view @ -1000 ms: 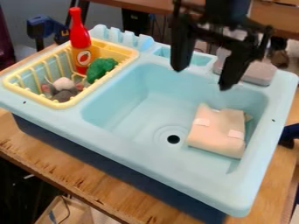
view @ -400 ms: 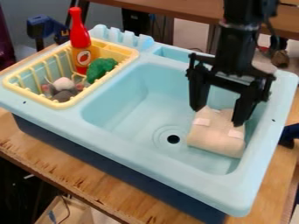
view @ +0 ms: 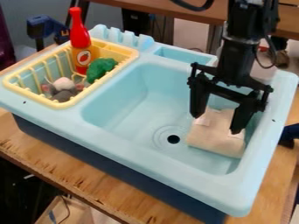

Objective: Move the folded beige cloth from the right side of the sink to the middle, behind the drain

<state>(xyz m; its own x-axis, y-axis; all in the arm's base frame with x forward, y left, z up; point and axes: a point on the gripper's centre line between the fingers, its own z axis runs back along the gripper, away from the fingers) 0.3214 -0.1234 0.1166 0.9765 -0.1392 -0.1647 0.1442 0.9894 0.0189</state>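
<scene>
Right half of frame: black gripper (view: 215, 124) hangs down over the basin of a pale blue toy sink (view: 125, 127), arm entering from the top edge. Fingers spread wide, nothing pinched between them. Below and between the fingertips lies a folded beige cloth (view: 215, 139), a soft, squarish bundle with a small whitish patch on its upper left part. One finger ends by the cloth's upper left edge, the other over its right part; whether either makes contact, cannot tell.

Cloth sits on the basin floor, right of centre in the frame, near the basin's right wall. Dark round drain hole (view: 173, 139) just left of it.

Upper left of frame: yellow dish rack (view: 62, 104) set into the sink's left side. In it, a red bottle (view: 80, 38) with an orange label, upright at the back; a bumpy green item (view: 101, 68) leaning at the rack's right side; a grey and white soft toy (view: 63, 92) with pinkish bits, toward the front left corner.

Row of pale blue scallops along the sink's back edge, beside the rack. Whole sink unit, dark blue at its base, stands on a wooden counter (view: 79, 164). Blue clamp (view: 41, 27) behind, far upper left.
</scene>
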